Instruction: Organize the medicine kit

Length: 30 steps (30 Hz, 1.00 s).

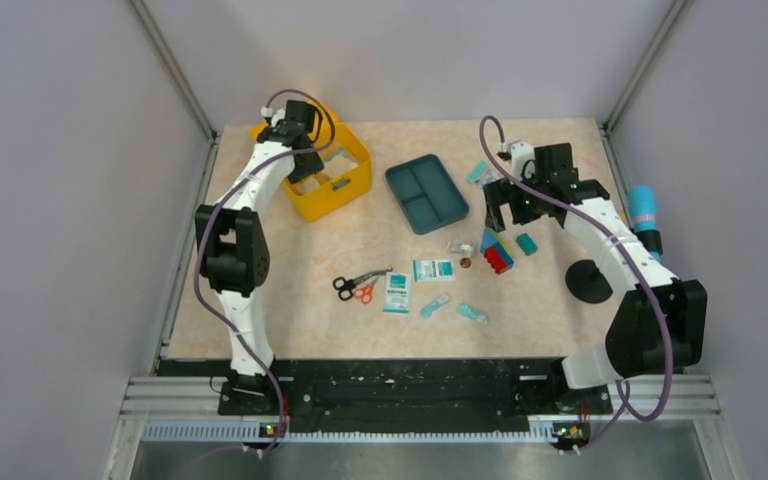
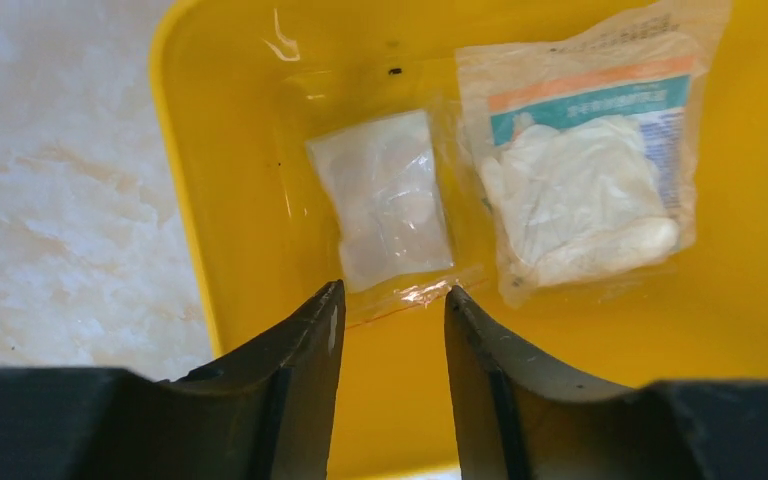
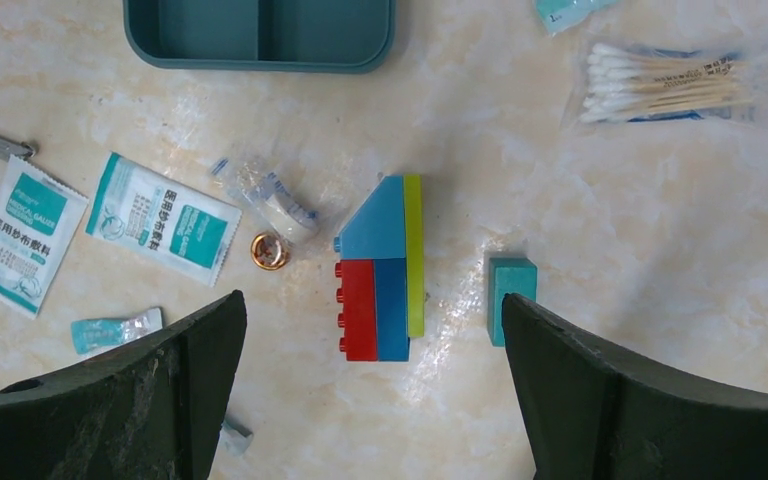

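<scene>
Top external view: both arms are rising from the bottom edge. Scissors (image 1: 357,287) and sachets (image 1: 397,292) are lying at lower centre. Right of them, the right gripper (image 3: 370,300) is hovering over the blocks (image 3: 380,270), jaws spread wide and holding nothing. The tray (image 1: 427,193) is sitting beyond at centre. The kit (image 1: 338,195) is standing at upper left. The left arm is reaching far forward, wrist pitching down into it. The left gripper (image 2: 390,295) is hanging with jaws partly apart, gripping nothing. A clear pouch (image 2: 385,200) and a glove packet (image 2: 580,190) are lying on the floor below.

Judgement: the kit is looking rigid, light and smooth-walled, so a pinch across a rim wall is looking like the surest hold.
</scene>
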{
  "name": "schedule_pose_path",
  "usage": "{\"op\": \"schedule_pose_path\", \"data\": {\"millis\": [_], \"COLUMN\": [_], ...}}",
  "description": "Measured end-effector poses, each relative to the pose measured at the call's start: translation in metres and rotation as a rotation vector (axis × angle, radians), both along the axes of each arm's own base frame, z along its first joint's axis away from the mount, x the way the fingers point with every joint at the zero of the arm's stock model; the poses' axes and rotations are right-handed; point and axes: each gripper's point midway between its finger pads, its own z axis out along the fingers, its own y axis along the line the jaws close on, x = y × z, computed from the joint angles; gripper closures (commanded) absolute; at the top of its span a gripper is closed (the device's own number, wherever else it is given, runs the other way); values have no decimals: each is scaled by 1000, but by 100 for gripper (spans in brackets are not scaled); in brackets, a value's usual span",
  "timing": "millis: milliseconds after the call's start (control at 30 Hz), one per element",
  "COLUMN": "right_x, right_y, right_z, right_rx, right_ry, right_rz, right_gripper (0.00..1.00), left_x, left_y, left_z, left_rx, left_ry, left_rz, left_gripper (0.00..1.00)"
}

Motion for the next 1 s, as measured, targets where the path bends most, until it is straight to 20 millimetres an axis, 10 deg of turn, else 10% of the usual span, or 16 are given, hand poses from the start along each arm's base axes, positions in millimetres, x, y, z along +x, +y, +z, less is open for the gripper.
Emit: {"op": "schedule_pose_path", "data": {"millis": [467, 1000], "right_x": [-12, -12], "right_y": [27, 67], "right_z": [-11, -111], "right_rx": [-10, -175], "right_ry": [14, 167], "right_rz": [349, 685], "right_gripper": [25, 49], "left_x": [-17, -51], "left_y": [-42, -71], "left_z": [120, 139], "left_rx": [-59, -343], "left_ry": [-295, -399], "left_rz": [-454, -710], "left_gripper": [47, 50]}}
